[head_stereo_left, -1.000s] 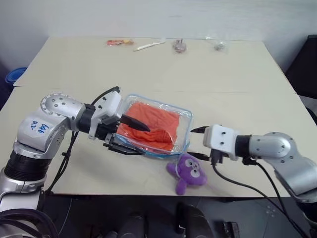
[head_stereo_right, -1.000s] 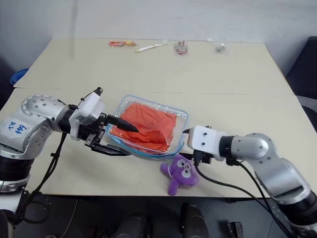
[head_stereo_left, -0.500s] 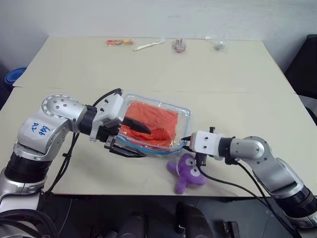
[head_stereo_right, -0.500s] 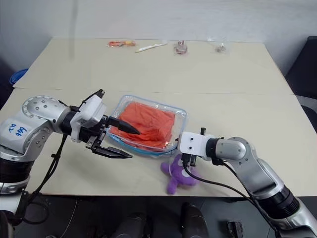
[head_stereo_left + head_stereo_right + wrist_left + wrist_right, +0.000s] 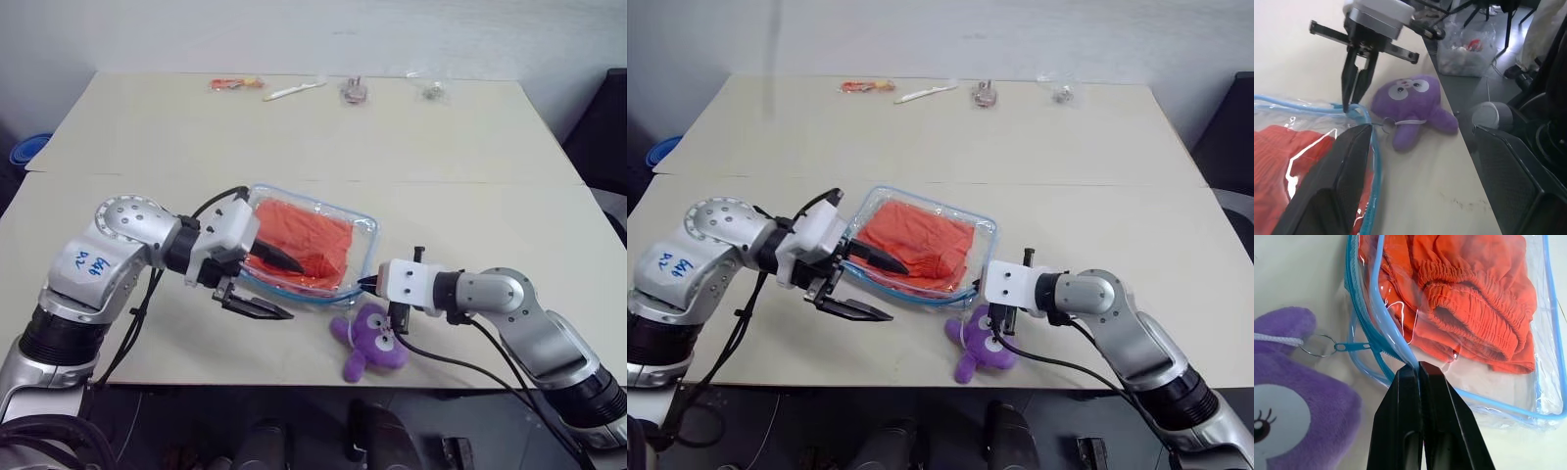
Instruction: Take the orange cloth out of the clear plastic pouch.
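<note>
The clear plastic pouch point(image 5: 364, 233) with light blue trim lies flat near the table's front edge, and the orange cloth point(image 5: 312, 233) is folded inside it. My right gripper point(image 5: 365, 284) is shut on the pouch's blue trim point(image 5: 1376, 298) at its near right corner, its two fingers pressed together on the strip. At the pouch's left end my left gripper point(image 5: 297, 292) stands open. One of its fingers reaches over the pouch's near edge and the other hangs above the bare table. I cannot tell whether the upper finger is inside the pouch.
A purple plush toy point(image 5: 373, 340) lies at the front edge just below my right gripper, tied by a ring to the zipper pull point(image 5: 1352, 346). A red packet point(image 5: 237, 84), a white utensil point(image 5: 294, 90) and small bits point(image 5: 355, 90) lie along the table's far edge.
My right gripper moved left to the pouch's near right corner and shut on its blue trim. The left gripper stayed open at the pouch's left end.
</note>
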